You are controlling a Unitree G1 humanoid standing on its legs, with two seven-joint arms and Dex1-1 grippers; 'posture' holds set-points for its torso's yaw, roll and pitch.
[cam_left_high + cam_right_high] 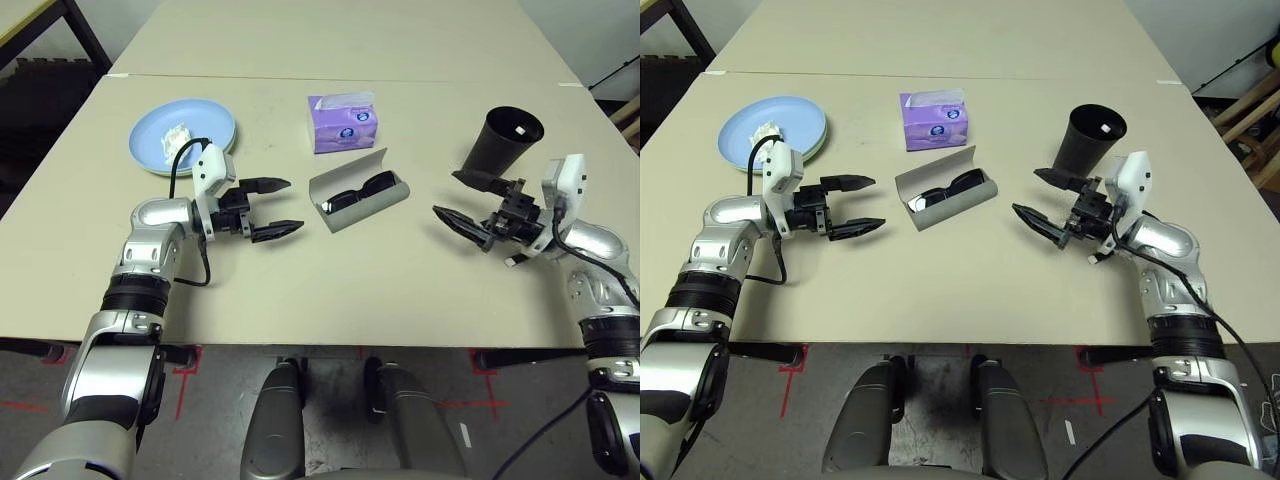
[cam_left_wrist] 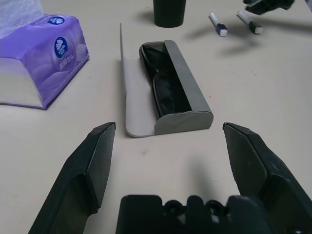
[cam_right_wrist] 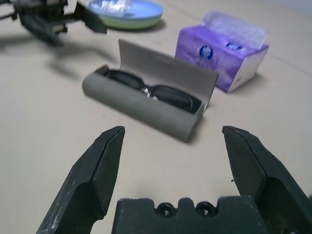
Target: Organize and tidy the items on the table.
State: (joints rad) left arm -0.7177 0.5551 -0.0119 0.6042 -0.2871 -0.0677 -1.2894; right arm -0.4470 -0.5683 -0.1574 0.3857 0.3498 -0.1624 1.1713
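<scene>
On the beige table (image 1: 330, 290) a grey glasses case (image 1: 372, 203) lies open in the middle, with the black sunglasses (image 2: 168, 87) inside it. My left gripper (image 1: 293, 205) hovers open just left of the case, nothing between its fingers. On the case's other side my right gripper (image 1: 448, 194) is also open and holds nothing. Behind it stands the black cup (image 1: 505, 140). Two white pens (image 2: 217, 24) lie on the table beside the cup, largely hidden under my right gripper in the head views. At the far left a crumpled tissue wad (image 1: 178, 135) rests on the light blue plate (image 1: 210, 125), which sits on the pale green one.
A purple tissue box (image 1: 343, 122) stands just behind the glasses case. A second table (image 1: 340, 35) adjoins the far edge. The near half of the tabletop is bare between my arms.
</scene>
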